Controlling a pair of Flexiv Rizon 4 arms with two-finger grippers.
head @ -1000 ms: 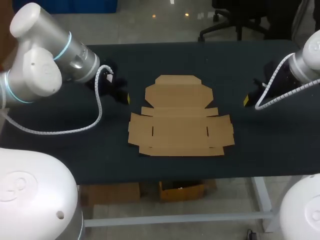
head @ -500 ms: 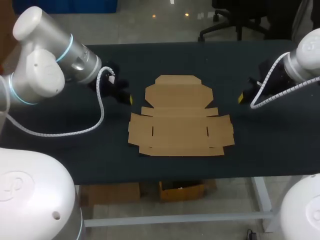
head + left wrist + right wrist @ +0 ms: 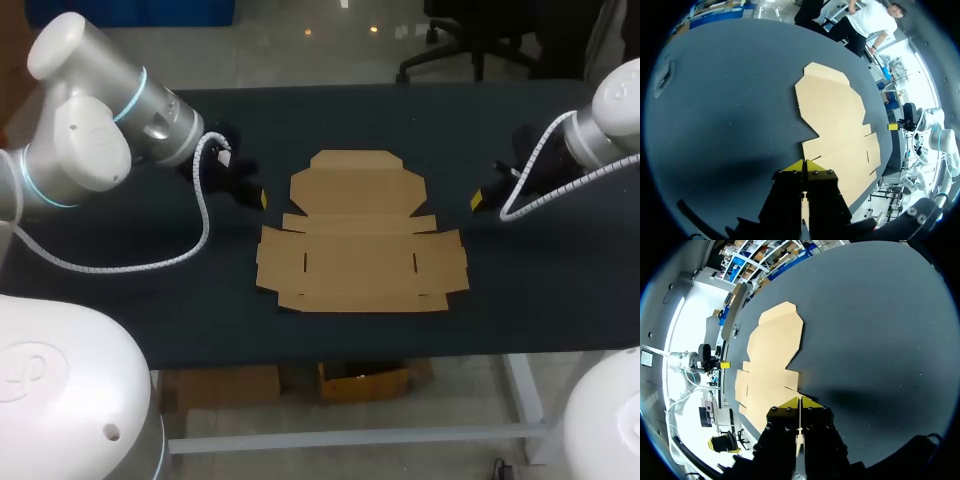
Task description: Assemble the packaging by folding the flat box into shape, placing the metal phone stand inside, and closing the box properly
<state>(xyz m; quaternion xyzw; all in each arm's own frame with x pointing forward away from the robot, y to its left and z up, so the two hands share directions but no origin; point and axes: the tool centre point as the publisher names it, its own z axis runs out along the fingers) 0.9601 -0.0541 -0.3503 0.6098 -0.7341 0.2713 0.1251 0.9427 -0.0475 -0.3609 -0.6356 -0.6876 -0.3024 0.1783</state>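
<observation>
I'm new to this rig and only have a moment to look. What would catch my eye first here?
A flat, unfolded cardboard box lies in the middle of the dark table. The left gripper sits near its left edge and the right gripper near its right edge, both with yellow tips closed on nothing.

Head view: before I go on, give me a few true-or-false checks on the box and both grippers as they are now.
1. The cardboard box lies flat and unfolded on the table. True.
2. The left gripper holds a flap of the box. False: it is beside the box, shut and empty.
3. The right gripper is apart from the box. True.
4. A phone stand sits on the box. False: none shows on the table.
</observation>
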